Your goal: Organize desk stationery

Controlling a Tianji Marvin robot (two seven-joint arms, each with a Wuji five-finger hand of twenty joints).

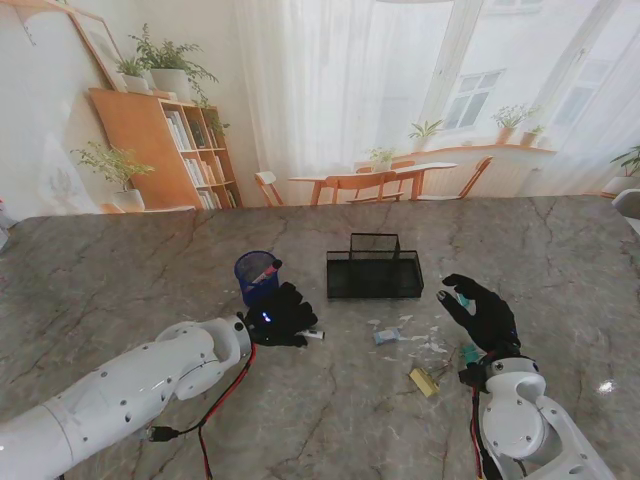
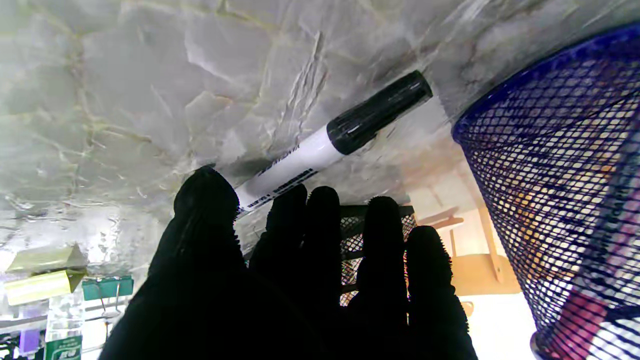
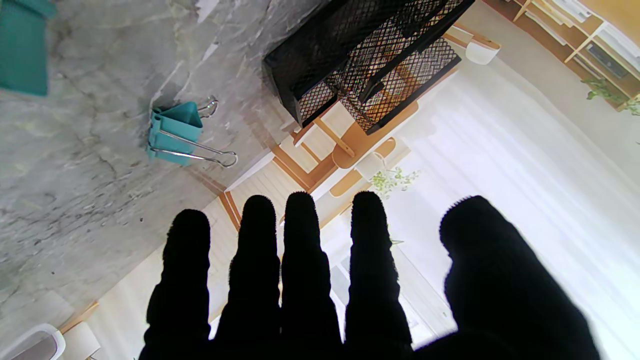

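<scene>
one marker (image 2: 330, 145) lies on the counter (image 1: 120, 270) at the fingertips (image 2: 207, 192) of my left robot hand (image 1: 280, 315), fingers apart, not yet clamped; it could roll away when nudged. beside it one blue mesh cup (image 1: 257, 275), beyond one black tray (image 1: 375, 275). my right robot hand (image 1: 482, 312) hovers spread and empty, two teal clips (image 3: 175, 132) near.

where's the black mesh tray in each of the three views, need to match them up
Stand view: the black mesh tray sits mid-table, to the right of the blue mesh cup.
Left wrist view: only a strip of it shows behind the fingertips of the left hand.
Right wrist view: it fills the upper middle, beyond the teal binder clip.
Shared landmark: the tray itself appears in all three views.
</scene>
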